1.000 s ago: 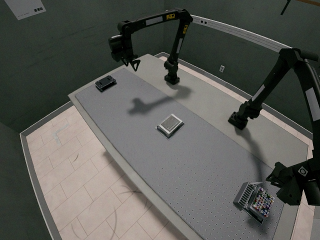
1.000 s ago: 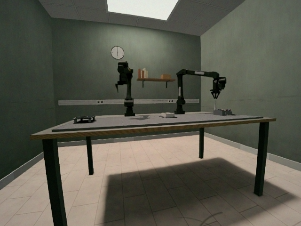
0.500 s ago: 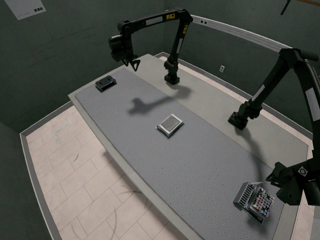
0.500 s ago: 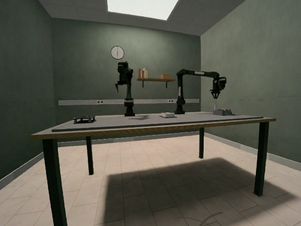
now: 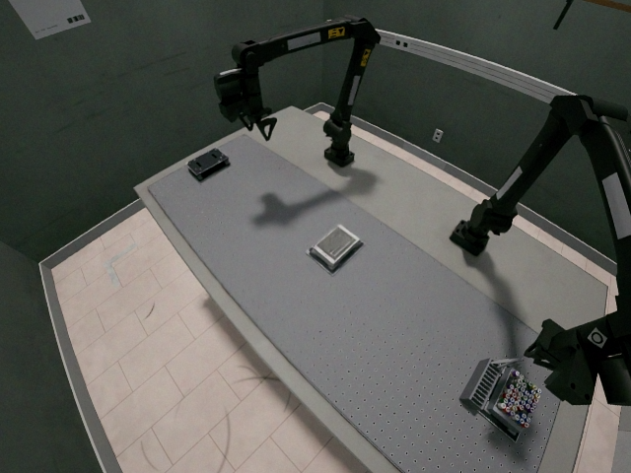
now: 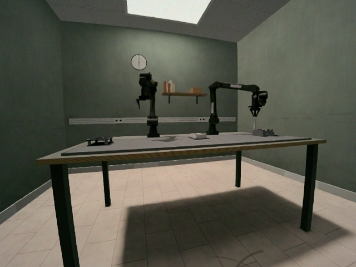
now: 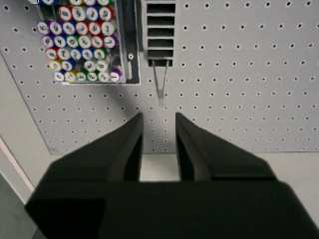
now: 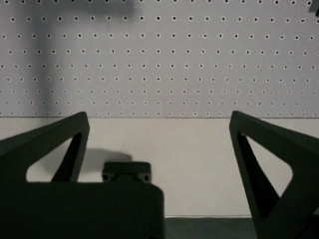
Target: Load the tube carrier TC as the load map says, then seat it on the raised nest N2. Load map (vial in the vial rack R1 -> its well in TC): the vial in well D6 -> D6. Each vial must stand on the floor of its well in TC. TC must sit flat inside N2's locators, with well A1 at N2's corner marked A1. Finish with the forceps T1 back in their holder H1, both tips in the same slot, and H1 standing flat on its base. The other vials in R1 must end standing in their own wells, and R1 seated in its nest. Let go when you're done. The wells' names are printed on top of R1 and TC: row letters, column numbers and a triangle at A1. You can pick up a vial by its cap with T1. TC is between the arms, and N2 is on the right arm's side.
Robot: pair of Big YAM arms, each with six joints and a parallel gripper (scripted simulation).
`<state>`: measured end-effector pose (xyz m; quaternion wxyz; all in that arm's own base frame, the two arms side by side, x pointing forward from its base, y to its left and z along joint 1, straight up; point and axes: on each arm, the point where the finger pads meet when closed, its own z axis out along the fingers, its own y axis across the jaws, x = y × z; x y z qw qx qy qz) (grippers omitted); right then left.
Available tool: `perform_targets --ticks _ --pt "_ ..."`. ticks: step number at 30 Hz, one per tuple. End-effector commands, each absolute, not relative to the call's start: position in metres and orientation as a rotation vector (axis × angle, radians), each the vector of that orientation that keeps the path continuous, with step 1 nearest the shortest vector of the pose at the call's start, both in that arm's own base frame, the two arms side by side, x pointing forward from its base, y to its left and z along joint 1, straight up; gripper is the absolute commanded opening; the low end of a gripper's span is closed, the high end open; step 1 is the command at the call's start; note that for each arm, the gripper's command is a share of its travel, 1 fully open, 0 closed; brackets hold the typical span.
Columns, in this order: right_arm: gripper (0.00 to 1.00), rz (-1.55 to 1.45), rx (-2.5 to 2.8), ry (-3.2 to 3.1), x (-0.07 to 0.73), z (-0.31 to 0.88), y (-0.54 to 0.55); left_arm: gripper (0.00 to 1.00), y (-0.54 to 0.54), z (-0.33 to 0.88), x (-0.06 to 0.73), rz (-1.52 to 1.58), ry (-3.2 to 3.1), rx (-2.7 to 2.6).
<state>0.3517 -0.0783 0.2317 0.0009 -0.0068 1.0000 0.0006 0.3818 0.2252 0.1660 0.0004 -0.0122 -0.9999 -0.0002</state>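
Observation:
The vial rack R1 [image 5: 519, 398] holds many vials with coloured caps at the table's near right corner; it also shows in the left wrist view [image 7: 82, 40]. The slotted holder H1 [image 5: 484, 384] stands beside it, with the forceps T1 [image 7: 160, 87] standing in an end slot. My left gripper [image 7: 159, 119] hangs above the forceps, its fingers narrowed with an empty gap between them. The tube carrier TC [image 5: 336, 245] lies mid-table in its low frame. The black nest N2 [image 5: 207, 163] sits at the far left. My right gripper [image 5: 259, 124] is wide open and empty, high above the table near N2.
The perforated grey mat [image 5: 325, 285] covers most of the table. The right arm's base [image 5: 338, 153] and the left arm's base [image 5: 471, 238] stand on the bare strip behind the mat. The right wrist view shows the mat edge and a base block [image 8: 126, 171].

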Motion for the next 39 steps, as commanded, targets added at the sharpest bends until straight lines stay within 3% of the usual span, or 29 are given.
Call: perform_targets --ticks 1,39 --pt "1.00 -0.012 -0.007 3.106 0.359 0.244 -0.080 0.24 0.228 0.180 0.391 -0.030 -3.172 -0.052" --pt "1.00 -0.012 -0.007 3.106 0.359 0.244 -0.080 0.24 0.225 0.144 0.386 0.001 -3.142 -0.055"
